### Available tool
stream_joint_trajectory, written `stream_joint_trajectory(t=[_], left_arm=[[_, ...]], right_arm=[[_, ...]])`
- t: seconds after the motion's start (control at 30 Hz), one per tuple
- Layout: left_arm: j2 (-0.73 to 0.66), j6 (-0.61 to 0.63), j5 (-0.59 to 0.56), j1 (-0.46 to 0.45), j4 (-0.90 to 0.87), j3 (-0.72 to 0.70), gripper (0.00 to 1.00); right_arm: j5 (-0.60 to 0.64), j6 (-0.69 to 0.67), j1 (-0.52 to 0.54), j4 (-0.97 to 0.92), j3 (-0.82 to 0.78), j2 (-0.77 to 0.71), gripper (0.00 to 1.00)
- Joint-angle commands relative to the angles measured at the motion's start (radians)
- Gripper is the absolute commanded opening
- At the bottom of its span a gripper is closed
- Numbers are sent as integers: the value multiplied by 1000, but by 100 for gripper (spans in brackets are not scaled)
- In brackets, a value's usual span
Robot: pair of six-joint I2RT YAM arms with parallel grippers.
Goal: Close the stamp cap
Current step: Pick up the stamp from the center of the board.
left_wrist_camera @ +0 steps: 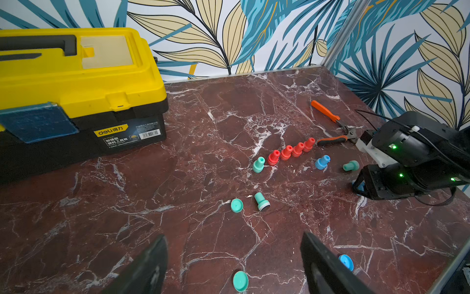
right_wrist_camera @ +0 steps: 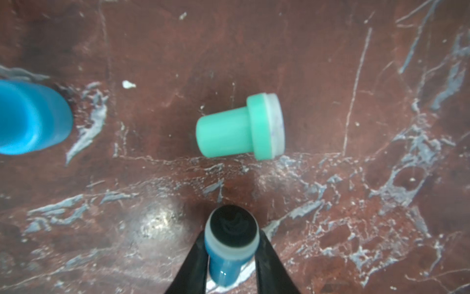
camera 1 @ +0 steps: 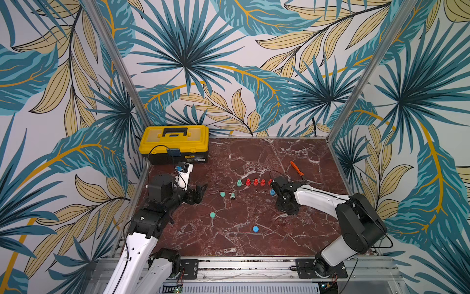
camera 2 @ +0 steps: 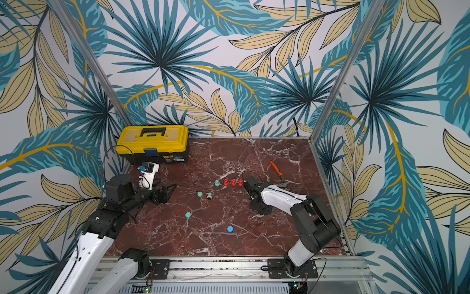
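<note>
My right gripper [right_wrist_camera: 232,238] is shut on a blue stamp [right_wrist_camera: 230,262] with no cap on it; its black face [right_wrist_camera: 232,226] points up. A loose blue cap [camera 1: 256,229] lies near the front of the table, also visible in the left wrist view [left_wrist_camera: 346,262]. Just beyond the held stamp a green uncapped stamp [right_wrist_camera: 239,127] lies on its side, next to a capped blue stamp [right_wrist_camera: 30,117]. My left gripper [left_wrist_camera: 234,235] hovers open and empty over the left side of the table [camera 1: 199,193].
Several red stamps [camera 1: 259,182] and a green one [camera 1: 239,182] stand in a row. Another green stamp [camera 1: 232,196] lies beside two green caps [camera 1: 222,194] [camera 1: 213,215]. A yellow toolbox [camera 1: 174,142] stands back left, with orange pliers [camera 1: 297,168] back right.
</note>
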Motion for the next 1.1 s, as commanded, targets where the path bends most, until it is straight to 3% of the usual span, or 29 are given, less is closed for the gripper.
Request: stream_joint_trajectory(t=[0.0, 0.3, 0.53, 0.7, 0.83, 1.07], left_arm=[[3, -2, 14, 11, 9, 6, 84], [12, -1, 15, 12, 9, 4, 83], [31, 0, 50, 11, 10, 8, 83], [25, -69, 106, 10, 10, 39, 83], [54, -153, 193, -8, 16, 84, 81], [105, -234, 123, -203, 16, 177, 80]], right_arm=[[13, -26, 3, 12, -5, 18, 29], [8, -32, 6, 13, -8, -1, 18], [-26, -108, 12, 8, -9, -204, 10], [-138, -280, 31, 85, 10, -365, 6], [-307, -502, 45, 206, 23, -431, 6], [-532, -874, 87, 386, 29, -478, 6]])
